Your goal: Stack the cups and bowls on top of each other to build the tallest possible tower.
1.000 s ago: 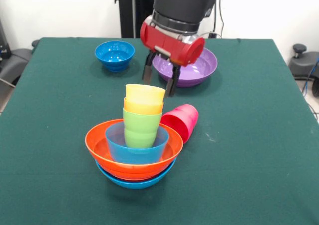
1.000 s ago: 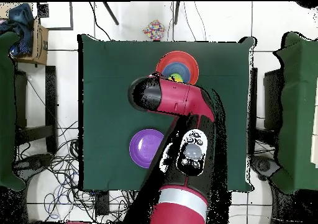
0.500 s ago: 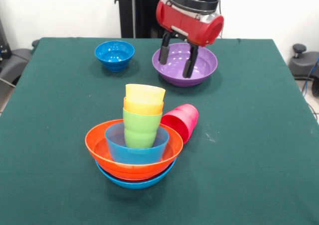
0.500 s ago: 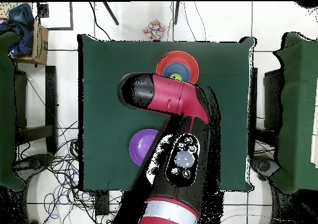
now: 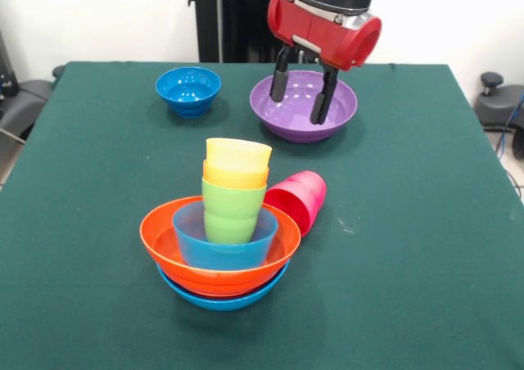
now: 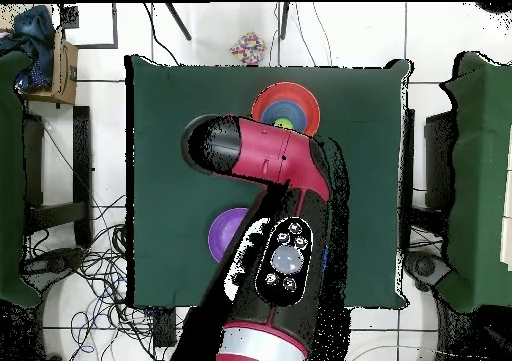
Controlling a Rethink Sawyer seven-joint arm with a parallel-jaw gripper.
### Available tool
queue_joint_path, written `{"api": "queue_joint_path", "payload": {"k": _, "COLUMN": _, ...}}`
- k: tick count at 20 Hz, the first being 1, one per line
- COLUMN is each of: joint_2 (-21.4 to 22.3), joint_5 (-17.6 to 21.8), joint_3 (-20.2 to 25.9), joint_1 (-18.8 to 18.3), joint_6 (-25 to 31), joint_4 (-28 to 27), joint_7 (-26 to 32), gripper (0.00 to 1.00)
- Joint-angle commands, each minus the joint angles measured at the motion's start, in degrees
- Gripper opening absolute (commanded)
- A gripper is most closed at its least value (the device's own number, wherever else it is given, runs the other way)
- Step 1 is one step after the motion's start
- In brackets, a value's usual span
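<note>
Tower (image 5: 223,231) is standing on the table (image 5: 426,247), with the pink cup (image 5: 296,200) lying beside it. Gripper (image 5: 300,97) is being held over the table in front of the purple bowl (image 5: 304,106), fingers apart and empty.

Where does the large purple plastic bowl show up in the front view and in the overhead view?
Front view: the large purple plastic bowl sits upper centre-right, behind the open gripper.
Overhead view: its purple rim shows lower left of centre, partly hidden by the arm.
Shared landmark: the tower of nested bowls and cups.
</note>
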State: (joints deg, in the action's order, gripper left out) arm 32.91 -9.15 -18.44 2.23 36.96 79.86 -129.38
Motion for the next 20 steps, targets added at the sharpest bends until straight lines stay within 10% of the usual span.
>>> {"api": "queue_joint_path", "payload": {"k": 1, "joint_2": -2.9, "joint_5": -0.9, "joint_3": 1.8, "joint_1": 2.5, "joint_6": 2.2, "joint_4": 2.1, "joint_7": -11.8, "gripper": 1.00}}
{"api": "queue_joint_path", "payload": {"k": 20, "joint_2": -3.0, "joint_5": -0.2, "joint_3": -0.1, "joint_1": 4.5, "joint_6": 1.2, "joint_4": 3.2, "joint_7": -8.8, "gripper": 1.00}}
